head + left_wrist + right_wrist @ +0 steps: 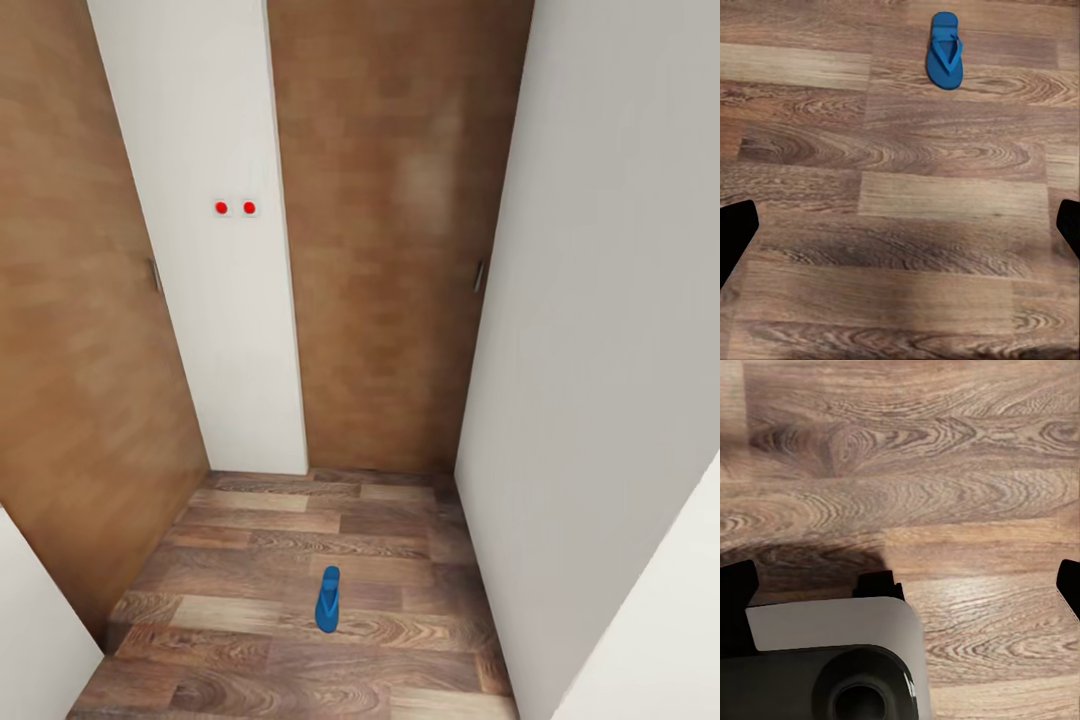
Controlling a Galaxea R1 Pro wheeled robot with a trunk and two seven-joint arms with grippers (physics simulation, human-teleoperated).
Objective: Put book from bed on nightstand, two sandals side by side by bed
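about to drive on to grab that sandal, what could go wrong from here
The blue sandal lies flat on the wood floor in a narrow space between a white wall and brown doors, so the base may clip a side while closing in.

The left tool is open but the sandal sits far ahead, so a low reach may scrape the floor or push the thin sole away.

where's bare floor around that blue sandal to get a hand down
Bare planks lie on all sides of the sandal, widest toward the brown door on the left. Tighter toward the white wall on the right.
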